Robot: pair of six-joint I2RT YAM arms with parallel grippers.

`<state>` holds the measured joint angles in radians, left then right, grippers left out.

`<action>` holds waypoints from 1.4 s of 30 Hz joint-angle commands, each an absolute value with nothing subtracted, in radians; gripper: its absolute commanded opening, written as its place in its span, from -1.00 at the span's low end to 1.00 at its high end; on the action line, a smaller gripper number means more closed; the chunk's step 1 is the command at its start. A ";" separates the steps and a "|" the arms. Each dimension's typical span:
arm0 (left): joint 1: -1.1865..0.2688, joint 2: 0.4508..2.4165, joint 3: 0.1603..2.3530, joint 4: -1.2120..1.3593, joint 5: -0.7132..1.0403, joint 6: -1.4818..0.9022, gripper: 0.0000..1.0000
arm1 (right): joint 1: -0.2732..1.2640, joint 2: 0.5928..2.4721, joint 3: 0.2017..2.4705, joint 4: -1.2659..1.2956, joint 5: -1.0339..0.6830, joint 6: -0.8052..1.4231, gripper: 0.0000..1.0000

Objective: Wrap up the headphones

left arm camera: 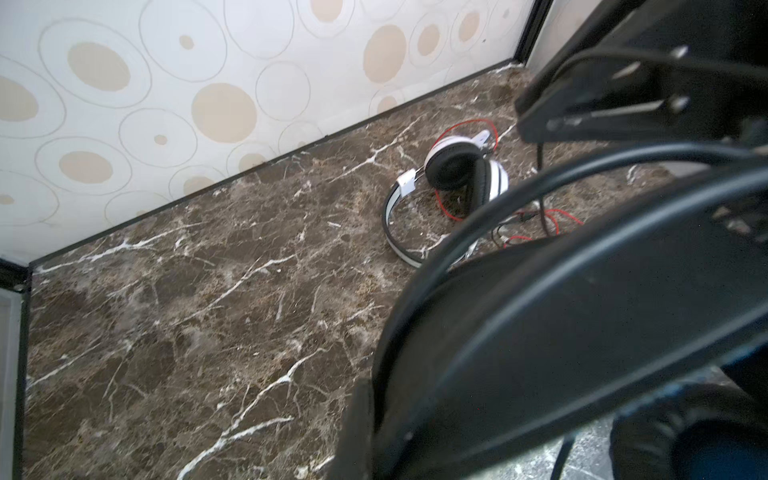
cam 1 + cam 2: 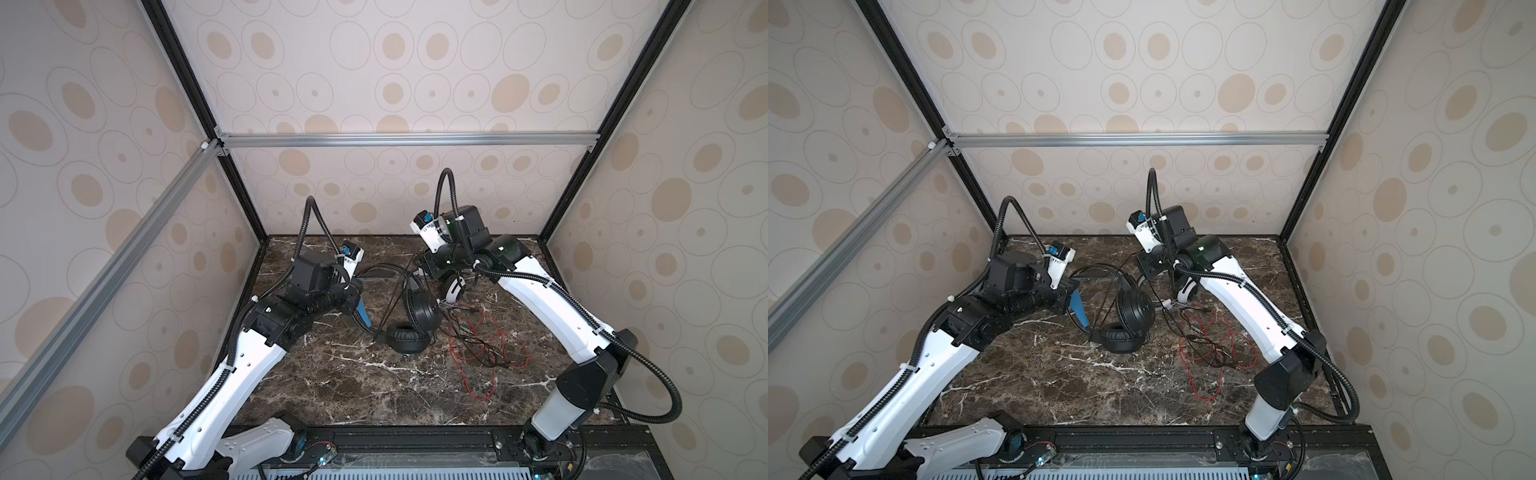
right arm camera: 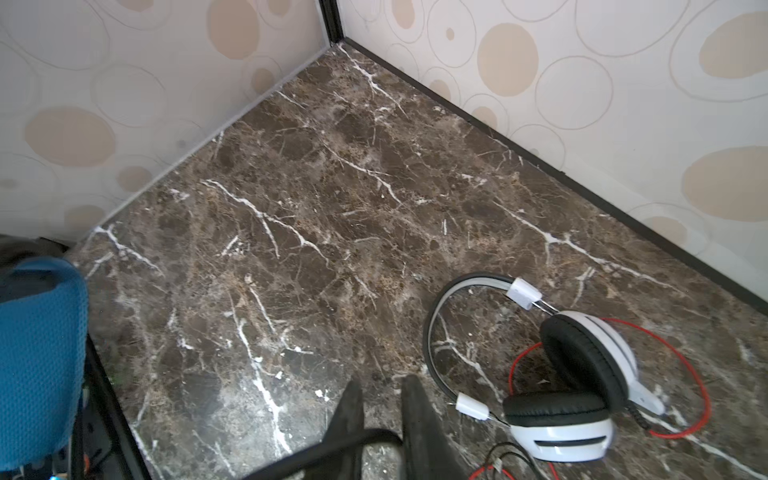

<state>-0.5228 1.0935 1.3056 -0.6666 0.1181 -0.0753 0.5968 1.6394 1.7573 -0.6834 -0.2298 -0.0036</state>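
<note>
Dark marble table (image 2: 332,386) lay within spotted walls (image 2: 395,62); left gripper (image 2: 358,300) clamped the black headset (image 2: 422,316) by its band; right gripper (image 3: 383,388) stood narrowly parted.

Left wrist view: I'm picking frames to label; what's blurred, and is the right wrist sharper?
Left wrist view: the near black headphones are blurred, the white headphones are sharp. Right wrist view: sharp, except the soft blue padding at its edge.
</note>
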 commanded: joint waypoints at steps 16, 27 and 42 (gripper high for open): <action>-0.526 1.190 1.674 -0.558 0.293 -0.235 -1.00 | 0.569 1.509 1.248 -0.051 -0.461 0.305 -0.45; -0.526 1.251 1.834 -0.552 0.269 -0.290 -1.00 | 0.568 1.592 1.203 0.056 -0.495 0.355 -0.43; -0.525 1.319 1.939 -0.472 0.215 -0.403 -1.00 | 0.570 1.680 1.216 0.177 -0.526 0.427 -0.51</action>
<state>-0.5228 1.3308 1.8893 -0.5907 0.2169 -0.3359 0.5701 1.6669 1.2007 0.1329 -0.5056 0.4038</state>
